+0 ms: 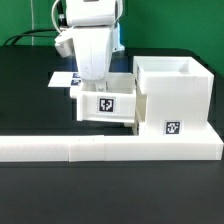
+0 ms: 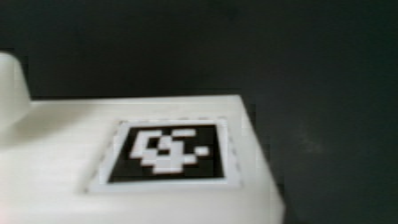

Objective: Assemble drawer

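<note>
The tall white drawer case [image 1: 170,90] stands at the exterior view's right, open side up, with a tag [image 1: 172,128] low on its front. One white tray [image 1: 108,104] with a tag on its front sits right beside the case, on its left. My gripper [image 1: 92,82] is down at the tray's back left edge; its fingertips are hidden there. The wrist view is blurred and shows a white tagged face [image 2: 169,152] very close, with no fingers in it. The second tray is out of view.
The long low white L-shaped border wall [image 1: 100,150] runs along the front of the tray and case. The marker board [image 1: 62,78] lies flat at the back left, partly behind my arm. The table [image 1: 30,110] is black.
</note>
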Robot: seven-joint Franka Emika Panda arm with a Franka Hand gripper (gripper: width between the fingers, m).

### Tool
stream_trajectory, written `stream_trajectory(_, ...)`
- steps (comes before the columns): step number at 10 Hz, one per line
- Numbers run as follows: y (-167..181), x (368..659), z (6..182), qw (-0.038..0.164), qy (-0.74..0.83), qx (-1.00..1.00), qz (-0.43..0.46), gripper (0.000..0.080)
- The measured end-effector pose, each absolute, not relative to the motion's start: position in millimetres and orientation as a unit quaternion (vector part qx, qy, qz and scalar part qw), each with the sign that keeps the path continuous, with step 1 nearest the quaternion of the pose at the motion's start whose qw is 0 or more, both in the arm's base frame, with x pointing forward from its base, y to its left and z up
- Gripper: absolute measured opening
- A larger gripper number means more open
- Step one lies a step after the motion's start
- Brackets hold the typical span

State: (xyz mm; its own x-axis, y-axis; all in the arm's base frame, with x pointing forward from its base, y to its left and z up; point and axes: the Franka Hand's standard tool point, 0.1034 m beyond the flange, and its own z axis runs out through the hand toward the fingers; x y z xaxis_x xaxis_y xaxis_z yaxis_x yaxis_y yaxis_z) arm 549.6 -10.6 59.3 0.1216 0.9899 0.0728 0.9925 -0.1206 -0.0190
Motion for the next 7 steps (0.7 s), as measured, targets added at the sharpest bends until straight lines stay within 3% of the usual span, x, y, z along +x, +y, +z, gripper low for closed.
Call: stream_trajectory(7, -1.2, 547.9, 54.2, 0.023, -0.673, -0.739, -0.037, 0.0042)
